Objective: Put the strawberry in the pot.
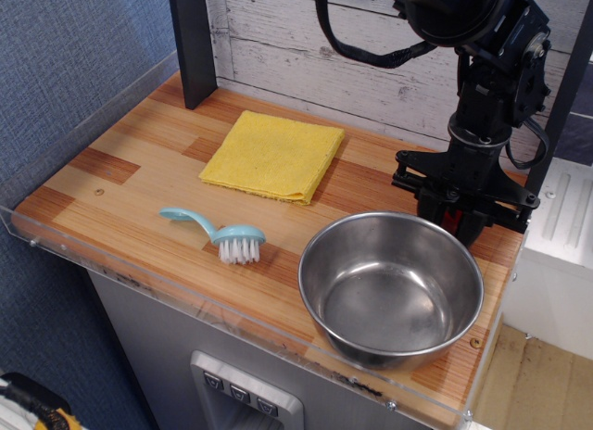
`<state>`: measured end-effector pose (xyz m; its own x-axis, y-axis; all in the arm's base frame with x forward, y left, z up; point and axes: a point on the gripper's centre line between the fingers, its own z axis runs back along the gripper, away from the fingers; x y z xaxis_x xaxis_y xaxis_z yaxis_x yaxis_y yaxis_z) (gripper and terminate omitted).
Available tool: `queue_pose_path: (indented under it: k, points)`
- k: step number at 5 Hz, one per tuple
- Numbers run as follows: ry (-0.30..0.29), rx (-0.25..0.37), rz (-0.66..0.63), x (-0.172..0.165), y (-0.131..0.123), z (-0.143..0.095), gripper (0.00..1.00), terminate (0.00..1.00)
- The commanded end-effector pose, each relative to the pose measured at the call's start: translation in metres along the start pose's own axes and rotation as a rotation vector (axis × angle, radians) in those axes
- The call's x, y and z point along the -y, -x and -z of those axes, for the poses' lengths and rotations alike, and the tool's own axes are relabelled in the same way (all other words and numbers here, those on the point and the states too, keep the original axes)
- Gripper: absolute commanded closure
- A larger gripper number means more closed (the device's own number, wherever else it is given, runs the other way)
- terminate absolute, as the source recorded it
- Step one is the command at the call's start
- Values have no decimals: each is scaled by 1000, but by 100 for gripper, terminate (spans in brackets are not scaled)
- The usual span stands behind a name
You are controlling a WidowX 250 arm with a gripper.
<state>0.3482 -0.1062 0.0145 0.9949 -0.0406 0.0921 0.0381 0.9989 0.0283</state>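
Gripper (451,214) fingers clamped around strawberry (451,216), only a red sliver visible between them, just beyond far rim of pot (390,290), right side of table (139,184); no legible writing.

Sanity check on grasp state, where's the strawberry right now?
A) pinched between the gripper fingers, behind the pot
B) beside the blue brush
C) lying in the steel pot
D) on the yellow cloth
A: a sliver of the red strawberry shows between the closed-in fingers of the gripper, just behind the rim of the pot, whose inside is empty.
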Motion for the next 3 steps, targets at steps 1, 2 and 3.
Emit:
queue_pose_path:
  k: [1, 2, 3]
  points:
    - [16, 79, -27, -13, -15, -27, 0, 0]
    - [16, 86, -31, -19, -20, -24, 0, 0]
    - [25, 92, -35, -23, -25, -19, 0, 0]
